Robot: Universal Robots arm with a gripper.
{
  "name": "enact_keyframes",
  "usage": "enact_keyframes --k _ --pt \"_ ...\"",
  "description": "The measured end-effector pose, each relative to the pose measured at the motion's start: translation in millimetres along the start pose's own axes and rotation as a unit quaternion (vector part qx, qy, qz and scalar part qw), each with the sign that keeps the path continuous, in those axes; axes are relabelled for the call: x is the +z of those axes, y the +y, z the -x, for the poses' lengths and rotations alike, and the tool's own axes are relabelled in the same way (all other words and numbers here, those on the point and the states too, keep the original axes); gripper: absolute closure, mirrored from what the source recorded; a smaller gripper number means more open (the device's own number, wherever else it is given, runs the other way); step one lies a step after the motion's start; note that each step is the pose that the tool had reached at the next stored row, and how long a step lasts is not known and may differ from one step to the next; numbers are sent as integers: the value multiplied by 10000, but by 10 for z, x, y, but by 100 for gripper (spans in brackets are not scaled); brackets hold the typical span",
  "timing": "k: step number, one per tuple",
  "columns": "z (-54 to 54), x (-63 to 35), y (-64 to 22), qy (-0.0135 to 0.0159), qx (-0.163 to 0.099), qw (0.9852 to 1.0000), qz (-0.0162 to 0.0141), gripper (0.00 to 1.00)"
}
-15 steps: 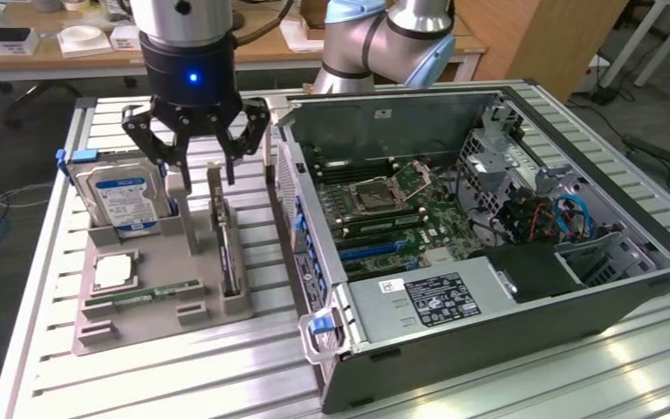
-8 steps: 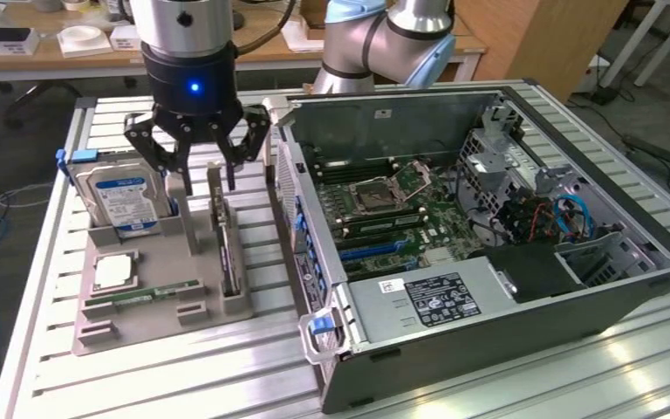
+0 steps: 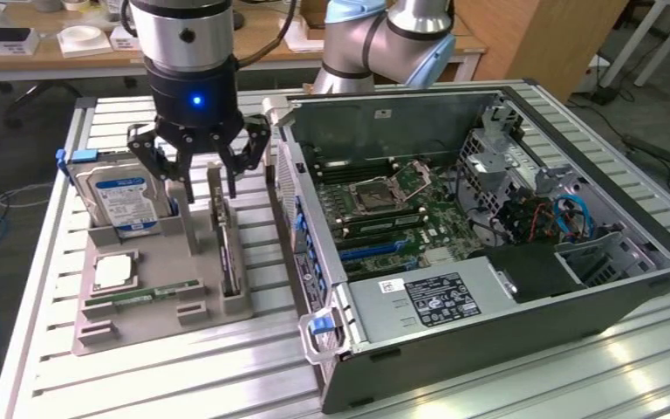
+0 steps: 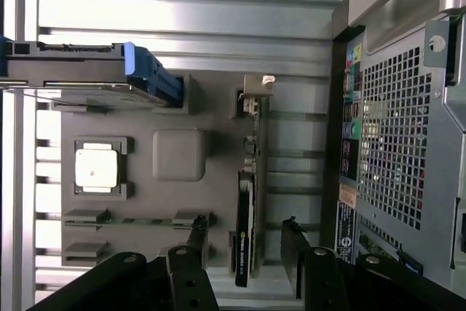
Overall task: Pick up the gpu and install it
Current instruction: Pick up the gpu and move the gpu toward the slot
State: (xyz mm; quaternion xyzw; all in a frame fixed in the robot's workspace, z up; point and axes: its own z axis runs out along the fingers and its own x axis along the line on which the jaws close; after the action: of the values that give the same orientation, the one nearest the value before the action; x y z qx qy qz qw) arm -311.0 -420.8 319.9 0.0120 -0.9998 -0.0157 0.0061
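The pincer (image 3: 201, 182) is hanging open, its 2 fingers apart, over the gpu (image 4: 245, 223), 1 finger on each side. The gpu is standing on its thin edge in the grey holder (image 3: 160, 288), its long side running along the computer case (image 3: 487, 218).

On the exterior view the gripper (image 3: 201, 182) partly covers one end of the gpu (image 3: 226, 244), and the arm (image 3: 189, 44) runs off the top edge. I see the gpu edge-on, so its face is hidden. On the wrist view the hard drive (image 4: 73, 71) and case (image 4: 393, 143) are cropped by the edges.
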Motion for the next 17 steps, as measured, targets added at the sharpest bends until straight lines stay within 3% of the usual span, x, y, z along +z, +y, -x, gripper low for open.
enact_keyframes --k 8,17 --pt "0 86 -26 0 0 10000 0 47" --pt "1 89 -27 0 0 10000 0 47"
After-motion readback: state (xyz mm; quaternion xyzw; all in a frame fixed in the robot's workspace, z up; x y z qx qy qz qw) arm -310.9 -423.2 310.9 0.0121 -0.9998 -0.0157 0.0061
